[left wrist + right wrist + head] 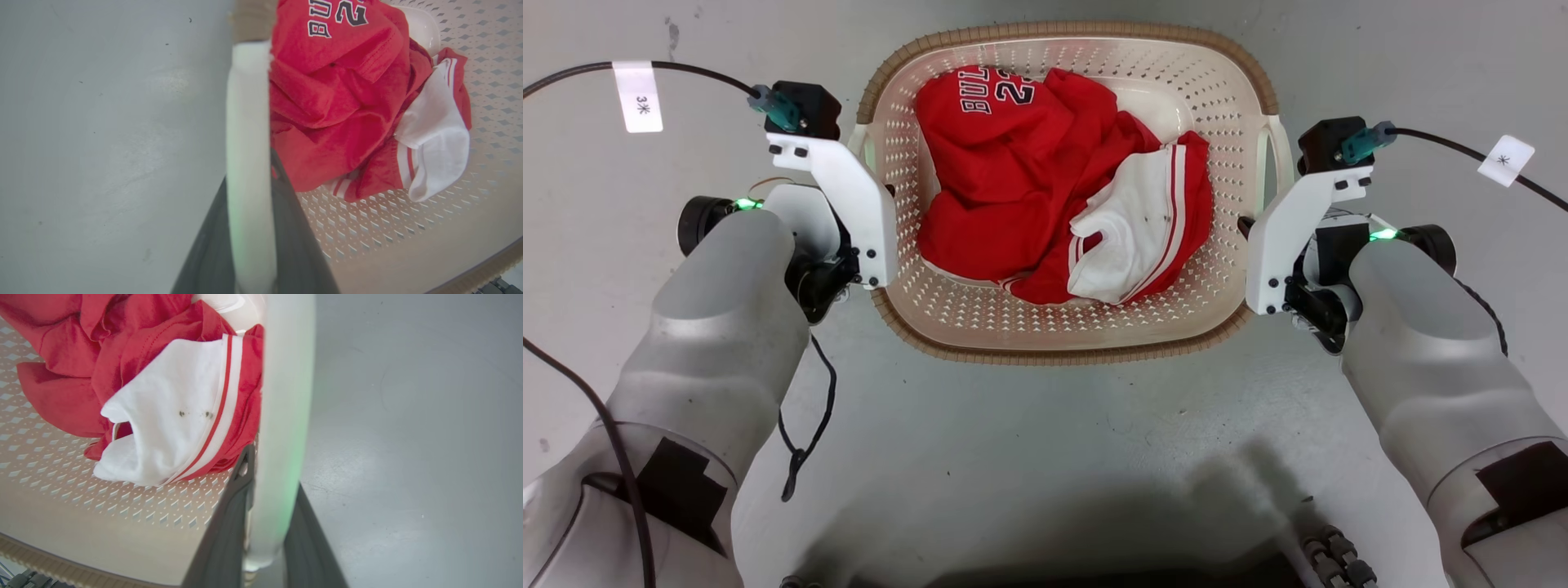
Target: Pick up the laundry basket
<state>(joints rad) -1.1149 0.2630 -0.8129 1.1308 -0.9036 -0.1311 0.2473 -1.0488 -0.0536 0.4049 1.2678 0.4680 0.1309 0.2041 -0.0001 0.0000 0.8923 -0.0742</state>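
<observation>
Left gripper (250,171) and right gripper (273,473) pinch opposite white handles (249,102) of the cream perforated plastic laundry basket (1054,353), balancing the lift.

The basket (1233,269) is cream-white with rows of small diamond holes, its rim (1054,355) a brown woven pattern and its side handle (249,134) plain white with a faint green tinge. Inside, a red shirt (1005,180) carries dark-and-white lettering toward 11 o'clock, and a white cloth (1131,233) lies toward 4 o'clock, edged with red stripes. The floor (1045,441) is flat grey.
</observation>
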